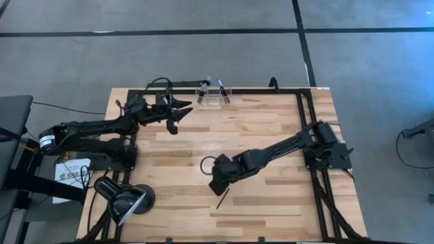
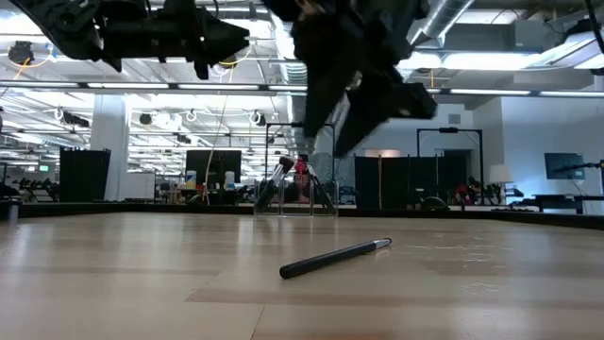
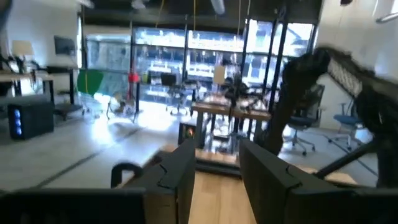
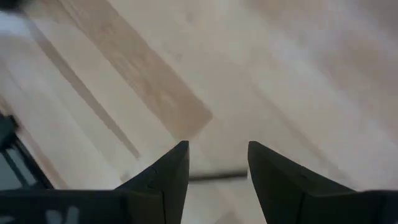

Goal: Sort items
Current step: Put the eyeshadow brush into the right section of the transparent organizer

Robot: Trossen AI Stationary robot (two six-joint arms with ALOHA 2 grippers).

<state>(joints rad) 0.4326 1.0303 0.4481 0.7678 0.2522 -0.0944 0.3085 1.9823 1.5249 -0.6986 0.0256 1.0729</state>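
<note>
We see a wooden counter [image 1: 271, 135] under two dark arms. The left arm reaches along the far-left part of the counter, its gripper [image 1: 178, 116] raised in the air, fingers [image 3: 177, 177] apart with nothing between them. The right arm stretches from the right edge toward the middle-front, its gripper [image 1: 218, 184] pointing down at the counter, fingers [image 4: 171, 171] spread, empty.

A black desk lamp [image 1: 125, 200] sits at the front-left corner of the counter.

At the far edge we see a small clear holder [image 1: 212, 95] with a few brushes [image 1: 205, 87] standing or leaning in it; in the low view it shows far back [image 2: 294, 189], and we cannot count what it holds.

One pen [image 1: 222, 198] lies flat on the counter just in front of the right gripper, apart from it. In the low view it lies alone, dark barrel with a silver tip [image 2: 335, 257], below the right gripper. The right wrist view shows a thin dark line near the fingers, too blurred to call.
</note>
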